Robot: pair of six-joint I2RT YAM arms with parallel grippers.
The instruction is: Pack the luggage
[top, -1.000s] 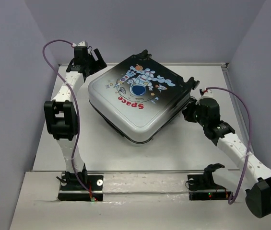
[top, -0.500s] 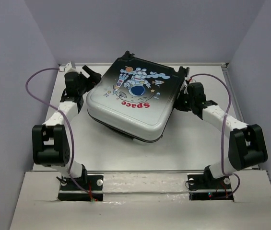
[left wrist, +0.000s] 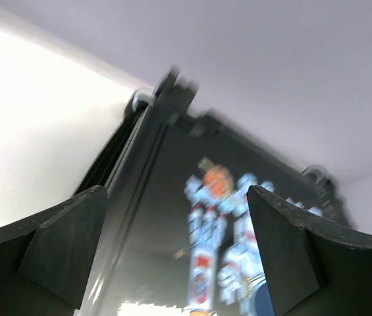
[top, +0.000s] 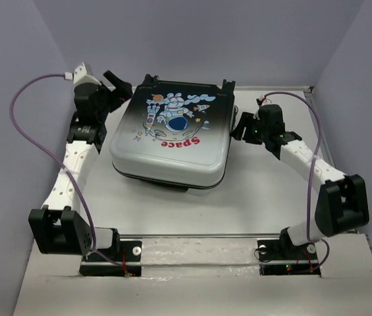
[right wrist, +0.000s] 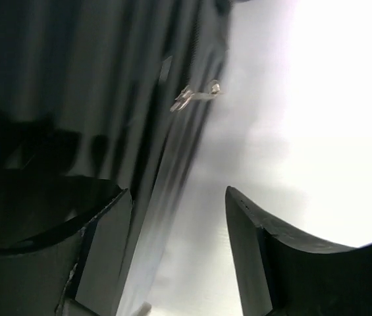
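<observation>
The luggage (top: pixel 169 141) is laid flat with its lid down and printed shell up, mid-bench (top: pixel 258 197) toward the far edge. The left pincer (top: pixel 116 85) is held wide open and empty high above and left of the case's far-left corner, clear of the case. The right pincer (top: pixel 241 128) is kept beside the right flank, jaws parted on nothing. The zipper pull (right wrist: pixel 195 95) lies just ahead and is judged its likely target.

The left arm (top: pixel 74 164) and right arm (top: pixel 302 156) have white links with black joint housings. A purple cable (top: pixel 14 102) loops off each arm. Black base plates (top: pixel 110 258) sit at 6 o'clock.
</observation>
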